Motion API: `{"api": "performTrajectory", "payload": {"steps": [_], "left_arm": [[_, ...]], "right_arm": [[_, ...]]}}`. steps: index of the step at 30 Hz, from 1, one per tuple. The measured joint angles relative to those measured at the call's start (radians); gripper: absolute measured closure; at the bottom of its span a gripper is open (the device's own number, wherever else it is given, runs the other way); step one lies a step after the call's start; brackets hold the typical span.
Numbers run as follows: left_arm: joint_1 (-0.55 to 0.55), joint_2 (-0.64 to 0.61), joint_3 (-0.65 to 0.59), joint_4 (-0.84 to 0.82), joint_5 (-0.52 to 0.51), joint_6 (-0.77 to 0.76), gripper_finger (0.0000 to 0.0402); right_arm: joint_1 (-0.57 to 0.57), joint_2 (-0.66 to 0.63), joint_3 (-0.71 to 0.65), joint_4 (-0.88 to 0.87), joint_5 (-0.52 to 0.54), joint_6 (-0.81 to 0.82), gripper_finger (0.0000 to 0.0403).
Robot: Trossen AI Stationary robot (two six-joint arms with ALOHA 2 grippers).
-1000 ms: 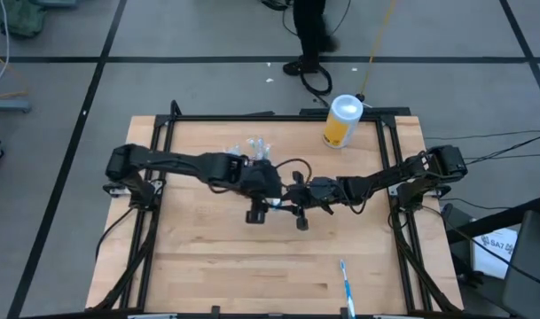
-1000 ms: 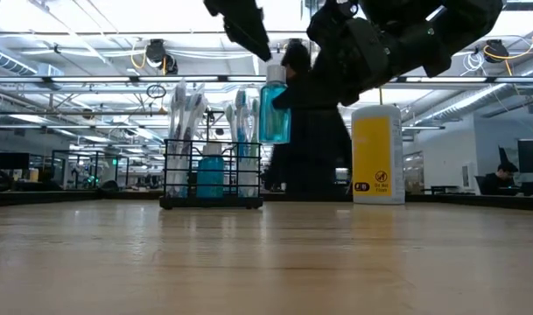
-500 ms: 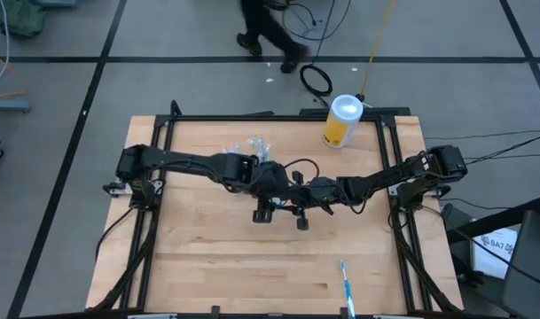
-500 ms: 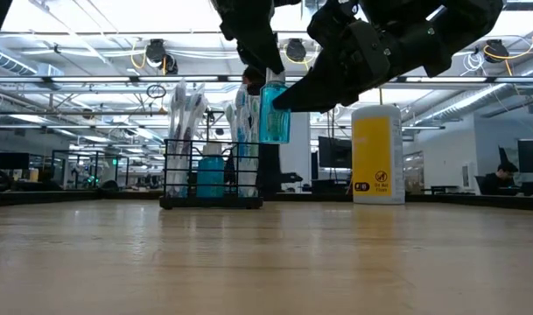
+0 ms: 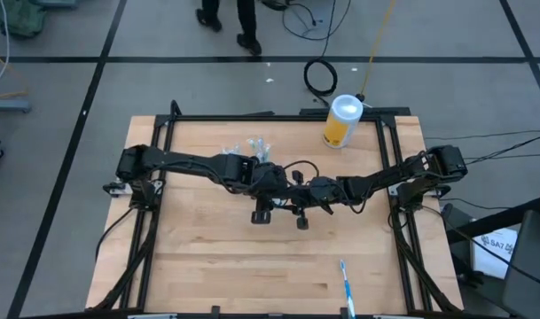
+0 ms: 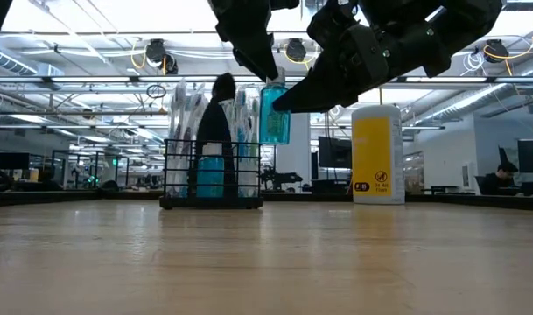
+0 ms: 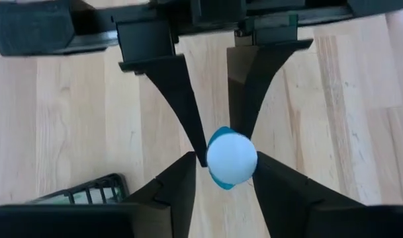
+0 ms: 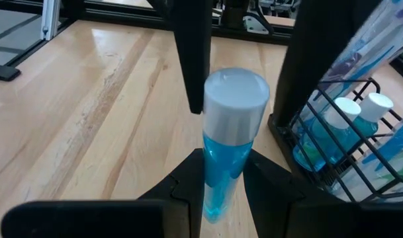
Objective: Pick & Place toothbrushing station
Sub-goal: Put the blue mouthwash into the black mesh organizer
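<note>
The teal tube [image 8: 226, 142] hung above mid-surface, upright, its body clenched in the right claw [image 8: 218, 178]. The left claw [image 7: 218, 142] straddled its white cap, fingers parted and close on both sides. The handover would go best if the right let go only after the left had closed squarely. The caddy [image 6: 212, 173] stood just beyond. Only the high view showed a stray toothbrush [image 5: 346, 285] at the near edge.

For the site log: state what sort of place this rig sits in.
Probably a large open robotics lab or workshop: grey tiled floor taped with dark lines, exposed ceiling ducts and strip lights, a person seated at a monitor.
</note>
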Motion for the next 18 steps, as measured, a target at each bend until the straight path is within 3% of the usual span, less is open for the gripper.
{"api": "performTrajectory", "payload": {"steps": [12, 18], "left_arm": [[0.0, 0.0, 0.0, -0.004, -0.003, -0.01, 0.0317], [0.0, 0.0, 0.0, -0.004, -0.003, -0.012, 0.0302]], "right_arm": [[0.0, 0.0, -0.001, 0.0, 0.002, 0.0, 0.0319], [0.0, 0.0, -0.001, 0.002, 0.001, -0.004, 0.0307]]}}
